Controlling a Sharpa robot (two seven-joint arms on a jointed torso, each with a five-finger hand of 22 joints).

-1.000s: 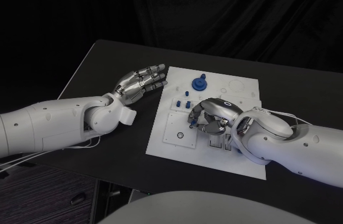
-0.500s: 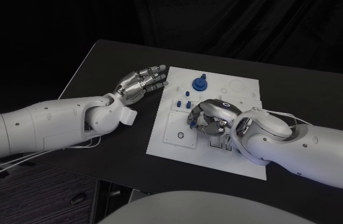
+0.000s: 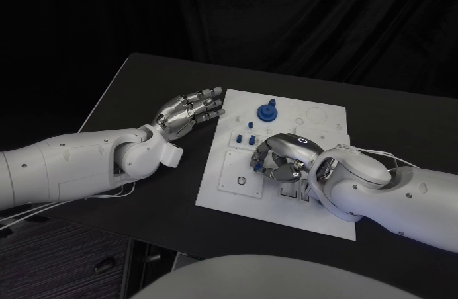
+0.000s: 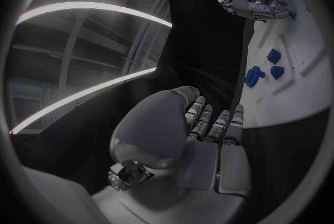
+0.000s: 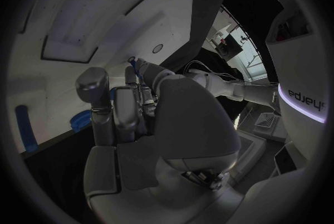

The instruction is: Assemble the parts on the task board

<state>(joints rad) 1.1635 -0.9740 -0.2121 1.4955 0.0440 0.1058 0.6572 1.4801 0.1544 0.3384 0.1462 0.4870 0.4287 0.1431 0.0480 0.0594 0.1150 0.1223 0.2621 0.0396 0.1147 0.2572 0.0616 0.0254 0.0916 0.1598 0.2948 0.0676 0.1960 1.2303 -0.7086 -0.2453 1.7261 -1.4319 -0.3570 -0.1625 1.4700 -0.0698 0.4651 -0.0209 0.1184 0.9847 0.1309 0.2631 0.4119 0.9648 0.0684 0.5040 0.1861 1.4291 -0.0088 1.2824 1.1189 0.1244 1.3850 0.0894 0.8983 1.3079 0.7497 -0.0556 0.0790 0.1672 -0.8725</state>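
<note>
A: What sits under the right hand (image 3: 280,159) on the task board (image 3: 229,192)?

B: Mostly hidden. The curled fingers cover that stretch of the plate, and they hold a small blue part at their tips, seen from the head view.

A: And from the right wrist?

B: A blue sliver (image 5: 134,66) shows past the fingertips, too small to name. A blue piece (image 5: 25,127) lies blurred by the circle's rim.

A: The small blue pegs (image 3: 244,139)?

B: Short and stubby, two of them blocky.
</note>
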